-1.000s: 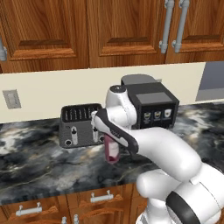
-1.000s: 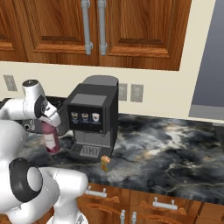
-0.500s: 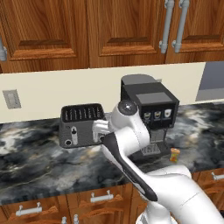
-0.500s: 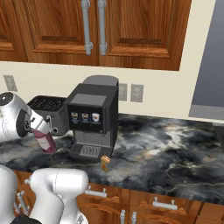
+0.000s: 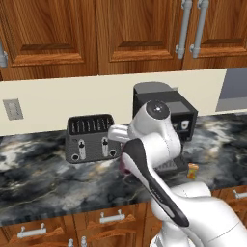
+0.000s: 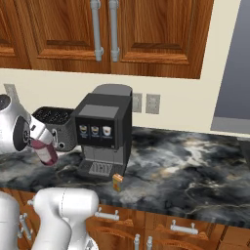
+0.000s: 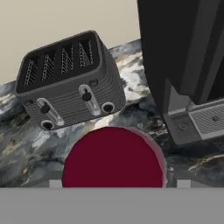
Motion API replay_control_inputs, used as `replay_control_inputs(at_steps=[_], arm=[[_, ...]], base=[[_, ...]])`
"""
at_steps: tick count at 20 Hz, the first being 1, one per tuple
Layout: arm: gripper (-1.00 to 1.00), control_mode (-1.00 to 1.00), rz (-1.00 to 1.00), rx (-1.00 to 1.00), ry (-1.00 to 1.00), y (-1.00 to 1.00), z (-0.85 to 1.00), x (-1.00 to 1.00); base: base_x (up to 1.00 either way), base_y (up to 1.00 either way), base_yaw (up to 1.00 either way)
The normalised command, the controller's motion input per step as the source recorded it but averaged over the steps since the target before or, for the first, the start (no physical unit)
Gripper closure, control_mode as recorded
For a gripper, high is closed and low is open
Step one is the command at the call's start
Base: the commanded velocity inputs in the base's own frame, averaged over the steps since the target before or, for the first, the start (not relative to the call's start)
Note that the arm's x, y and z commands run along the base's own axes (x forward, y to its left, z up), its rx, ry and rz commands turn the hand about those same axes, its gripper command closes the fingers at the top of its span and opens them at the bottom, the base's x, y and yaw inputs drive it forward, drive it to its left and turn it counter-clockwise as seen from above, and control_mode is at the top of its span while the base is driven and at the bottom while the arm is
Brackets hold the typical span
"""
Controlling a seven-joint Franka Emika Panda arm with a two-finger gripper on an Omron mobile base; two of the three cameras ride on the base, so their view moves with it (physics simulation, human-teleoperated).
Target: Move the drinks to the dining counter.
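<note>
Since the previous frames, the bottle [image 6: 47, 152] has been swung from beside the coffee machine [image 6: 103, 134] toward the toaster [image 6: 54, 122], and it is now carried tilted above the counter [image 6: 185, 171]. The claw [image 7: 114, 186] is closed on the bottle — in the hand view the dark red cap [image 7: 113, 158] sits directly between the fingertips, facing the camera, with a thin pink rim of the body seen around it. In the left base view only a sliver of the bottle [image 5: 124, 168] is seen, behind the white forearm.

The carton [image 6: 117, 182] is left standing upright on the counter just in front of the coffee machine's drip tray, well apart from the claw.

Materials noted: counter of glossy black-and-grey marbled stone; toaster dark grey, ribbed, four slots with two levers and round knobs; coffee machine boxy, matte black — grated tray at its foot. Drawers [image 6: 185, 232] below are brown wood with silver bar handles.
</note>
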Motion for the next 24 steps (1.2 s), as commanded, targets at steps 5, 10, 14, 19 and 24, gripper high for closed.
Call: replay_control_inputs(at_steps=[5,10,14,19,24], arm=[[1.00,-1.00,0.00,0.00,0.00,-0.08,0.78,-0.39],[1.00,-1.00,0.00,0.00,-0.02,-0.31,0.60,-0.56],[1.00,-1.00,0.01,0.00,-0.07,-0.48,0.48,-0.45],[1.00,-1.00,0.05,0.00,-0.06,-0.51,0.41,-0.45],[1.00,-1.00,0.08,0.00,0.00,-0.43,0.34,-0.29]], base=[[0.00,0.00,0.00],[0.00,0.00,0.00],[0.00,0.00,0.00],[0.00,0.00,0.00],[0.00,0.00,0.00]])
